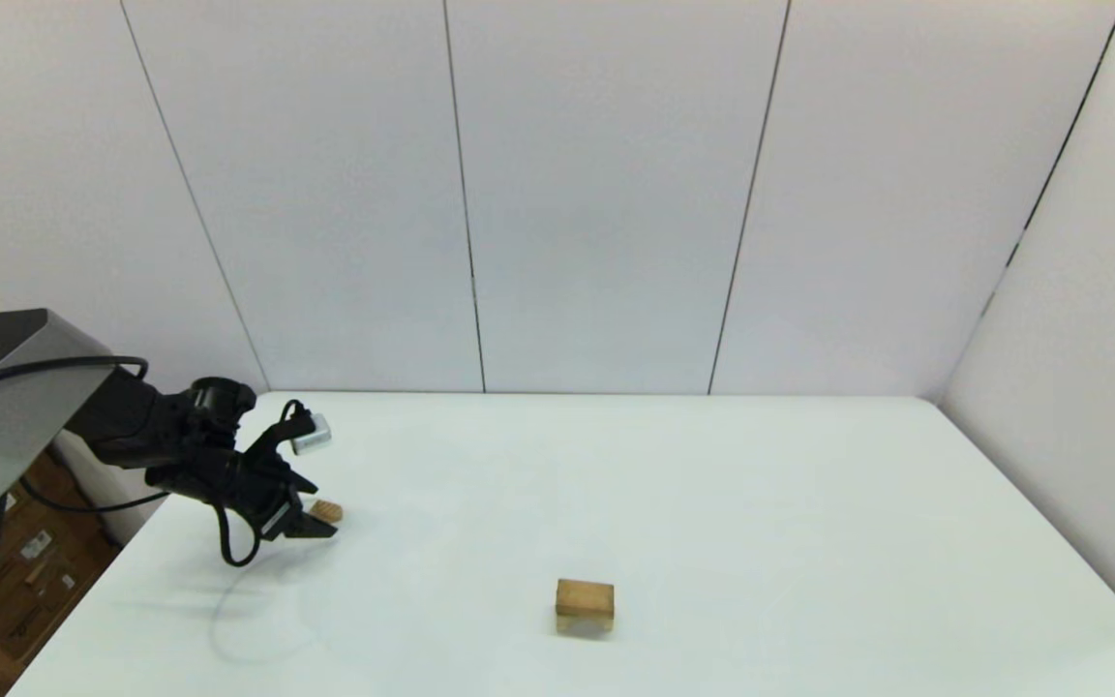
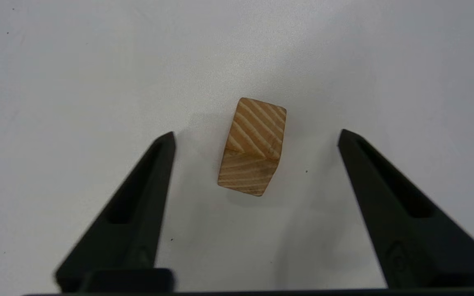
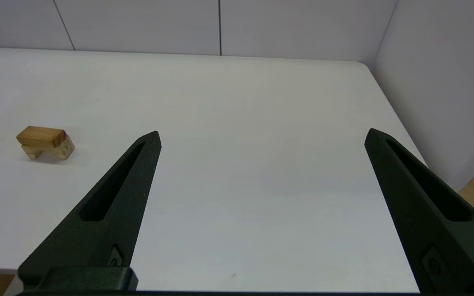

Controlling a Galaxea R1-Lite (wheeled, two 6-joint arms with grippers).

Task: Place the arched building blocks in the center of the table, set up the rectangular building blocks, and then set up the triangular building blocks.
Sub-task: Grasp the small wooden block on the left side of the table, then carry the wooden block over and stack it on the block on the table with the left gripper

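The left gripper hung wide open over the grainy wooden wedge, ridge up near the white surface's left edge, slab atop arch mid-surface, right fingers spread empty

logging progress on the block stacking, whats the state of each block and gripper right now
arch block: standing on the table near its middle, opening down
flat block: lying across the top of the arch block
wedge block: lying loose on the table near its left edge, not gripped
left gripper: open, poised over the wedge block, one finger to each side
right gripper: open, holding nothing, away from the blocks
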